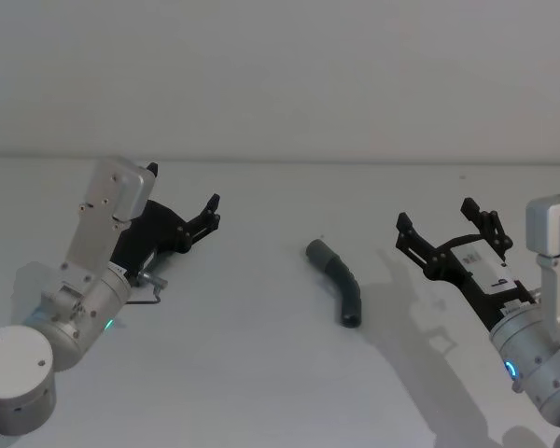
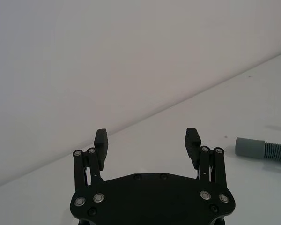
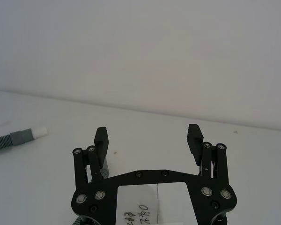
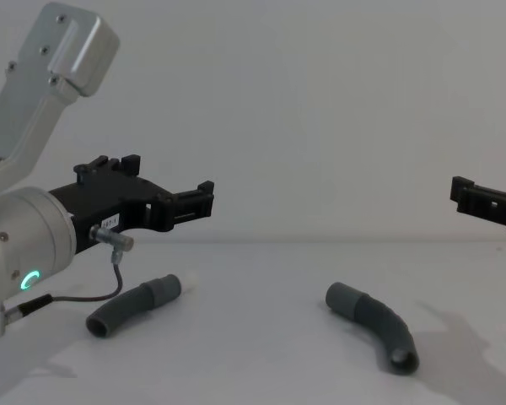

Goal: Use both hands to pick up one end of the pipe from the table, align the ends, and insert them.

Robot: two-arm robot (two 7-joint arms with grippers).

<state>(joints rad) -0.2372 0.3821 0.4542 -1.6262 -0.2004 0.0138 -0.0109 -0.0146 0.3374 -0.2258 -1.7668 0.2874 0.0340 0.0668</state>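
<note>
One dark grey curved pipe piece lies on the white table near the middle, its wide grey collar toward my left gripper. The other pipe piece lies under my left arm; its slim collar ends in a whitish tip. My left gripper hangs open above the table, left of the middle piece, holding nothing. My right gripper hovers open and empty to the right of that piece. The wrist views show both sets of jaws spread wide: left gripper, right gripper.
A pale grey wall rises behind the table's back edge. A thin cable loops below my left wrist. Bare white surface lies between and in front of the two pipe pieces.
</note>
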